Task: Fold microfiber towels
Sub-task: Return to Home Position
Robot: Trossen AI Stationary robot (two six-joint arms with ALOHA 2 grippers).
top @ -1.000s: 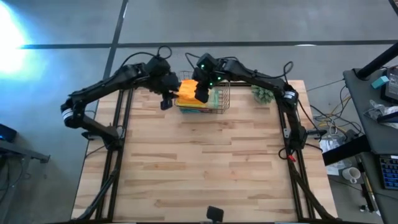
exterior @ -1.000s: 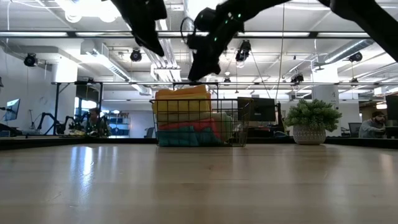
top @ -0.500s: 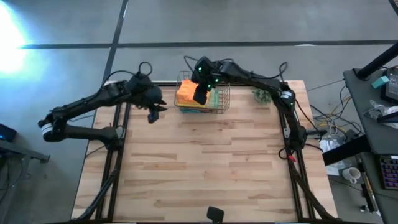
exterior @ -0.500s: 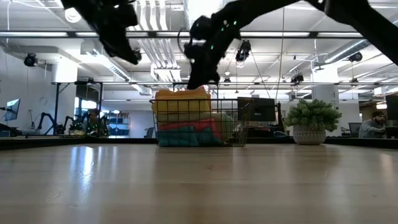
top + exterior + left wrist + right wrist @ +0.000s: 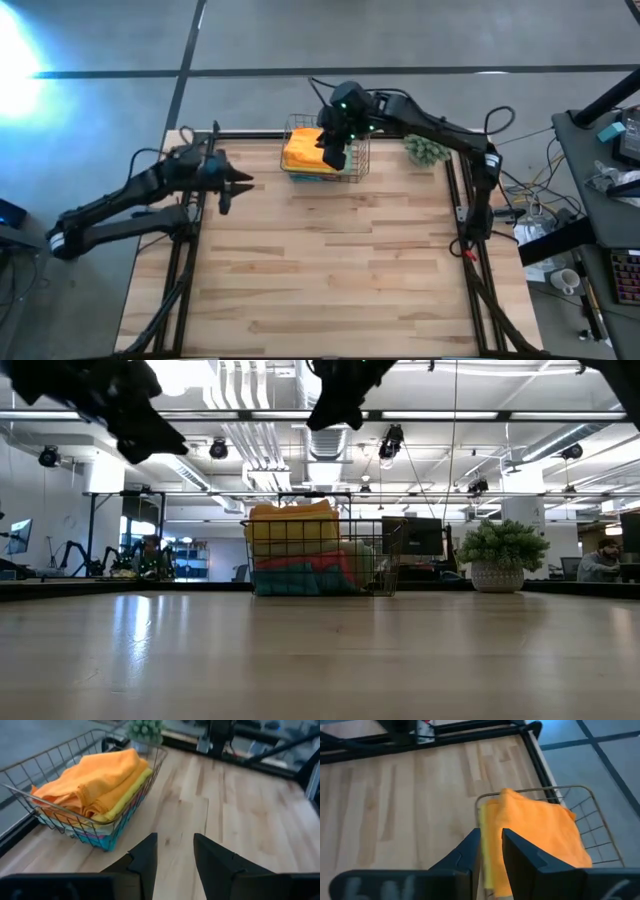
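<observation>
My left end effector (image 5: 228, 183) hangs over the left edge of the surface (image 5: 330, 260), well apart from the wire basket (image 5: 365, 160), with its two fingers (image 5: 147, 857) parted by a modest gap and nothing between them. From its wrist I look across bare wood toward the basket and the stack inside it. My right end effector (image 5: 333, 150) is raised above the basket, high near the top of the low view, with its fingers (image 5: 472, 850) a narrow slit apart and holding nothing. The towels sit folded and piled in the basket at the far middle of the surface. The orange towel (image 5: 302, 148) lies on top and rises a little past the rim, the yellow towel (image 5: 127, 792) is directly beneath it, and the teal towel (image 5: 285, 582) is at the bottom of the pile. I cannot make out each layer in between. A small green plant (image 5: 425, 150) stands to the right of the basket, near it but apart from it.
</observation>
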